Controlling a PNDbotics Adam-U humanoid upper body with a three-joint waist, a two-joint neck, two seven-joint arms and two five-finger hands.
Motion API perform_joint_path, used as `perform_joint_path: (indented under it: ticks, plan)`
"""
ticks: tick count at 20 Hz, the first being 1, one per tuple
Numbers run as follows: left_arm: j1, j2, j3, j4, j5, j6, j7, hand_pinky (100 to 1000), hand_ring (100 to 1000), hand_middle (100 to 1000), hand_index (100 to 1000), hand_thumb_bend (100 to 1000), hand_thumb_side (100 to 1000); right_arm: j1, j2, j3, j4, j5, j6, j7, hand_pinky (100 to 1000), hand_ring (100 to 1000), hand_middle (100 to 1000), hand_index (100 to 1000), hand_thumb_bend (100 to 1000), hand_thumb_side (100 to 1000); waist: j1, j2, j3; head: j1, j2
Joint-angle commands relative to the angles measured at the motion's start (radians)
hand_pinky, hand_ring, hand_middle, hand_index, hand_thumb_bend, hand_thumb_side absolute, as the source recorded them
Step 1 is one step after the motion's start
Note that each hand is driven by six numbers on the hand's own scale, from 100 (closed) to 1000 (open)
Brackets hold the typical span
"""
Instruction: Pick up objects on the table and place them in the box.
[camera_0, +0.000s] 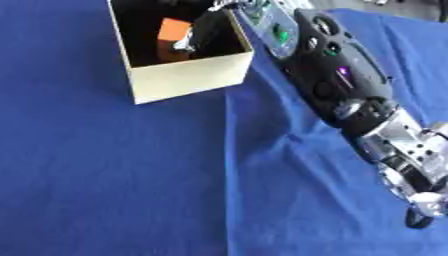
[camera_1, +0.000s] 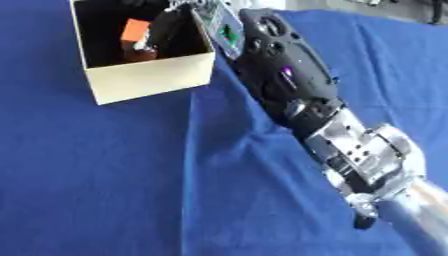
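Inside the box (camera_0: 188, 77), right hand (camera_0: 208, 27) reaches beside an orange block (camera_0: 173, 31); grip unclear. Best release low, then lift straight.

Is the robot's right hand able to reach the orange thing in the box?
Probably yes. The right hand is already down inside the open box, its fingers right beside the orange block. Nothing seems to lie between them, though contact cannot be told.
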Motion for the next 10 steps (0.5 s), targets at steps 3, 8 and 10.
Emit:
perform_joint_path:
  ticks: [3, 8, 10]
  plan:
    - [0.009, 0.012, 0.017, -0.014, 0.001, 0.004, 0.002, 484, 533, 625, 708, 239, 719, -0.03, -0.048, -0.021, -0.115, -0.077, 0.014, 0.005, 852, 893, 830, 931, 293, 513, 0.024, -0.045, -0.018, 0.014, 0.02]
    - [0.023, 0.01, 0.023, -0.014, 0.001, 0.004, 0.01, 486, 535, 626, 709, 240, 718, -0.013, -0.126, -0.011, -0.24, -0.157, -0.013, 0.003, 830, 872, 801, 915, 205, 536, 0.047, -0.067, -0.06, 0.048, 0.039]
    - [0.025, 0.009, 0.024, -0.014, 0.002, 0.002, 0.013, 487, 536, 627, 709, 241, 717, 0.008, -0.157, -0.019, -0.291, -0.188, -0.036, -0.018, 822, 857, 781, 895, 102, 548, 0.059, -0.073, -0.076, 0.06, 0.044]
